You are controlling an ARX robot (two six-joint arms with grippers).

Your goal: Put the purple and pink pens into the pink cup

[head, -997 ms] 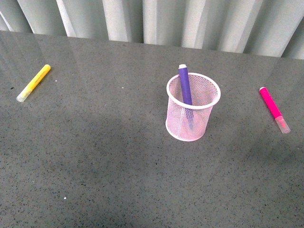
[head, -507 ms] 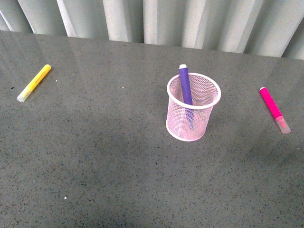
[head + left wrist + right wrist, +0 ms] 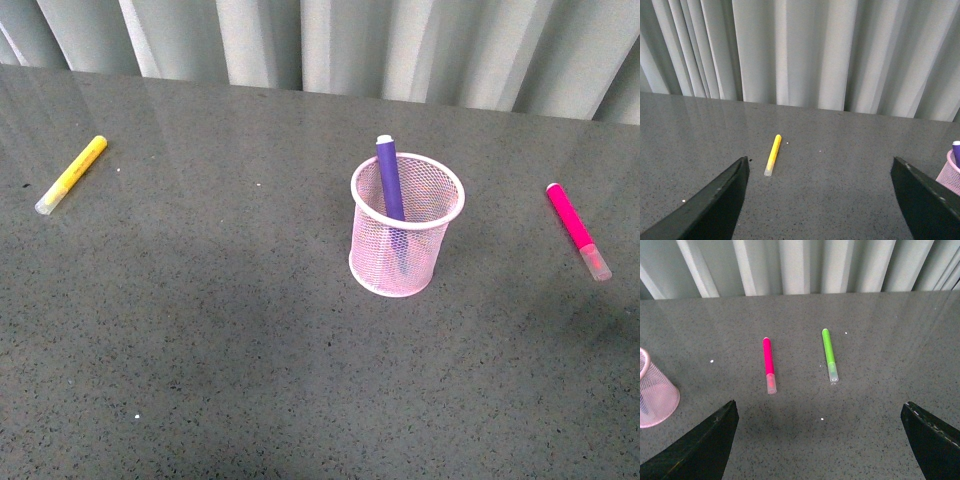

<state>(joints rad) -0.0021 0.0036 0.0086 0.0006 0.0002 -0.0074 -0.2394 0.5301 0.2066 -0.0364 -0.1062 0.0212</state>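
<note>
The purple pen (image 3: 386, 165) stood inside the pink cup (image 3: 422, 255) at frame centre. The pink pen (image 3: 571, 220) lay on the bench (image 3: 250, 330) at the right edge, well apart. Fetching it seemed the step in hand: the right end effector (image 3: 820, 404), spread wide and empty, would need to descend over it. The left end effector (image 3: 820, 165) also gaped wide.

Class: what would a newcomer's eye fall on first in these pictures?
The pink cup stands mid-table with the purple pen standing in it. The pink pen lies to its right, a yellow pen far left. A green pen shows only in the right wrist view.
</note>
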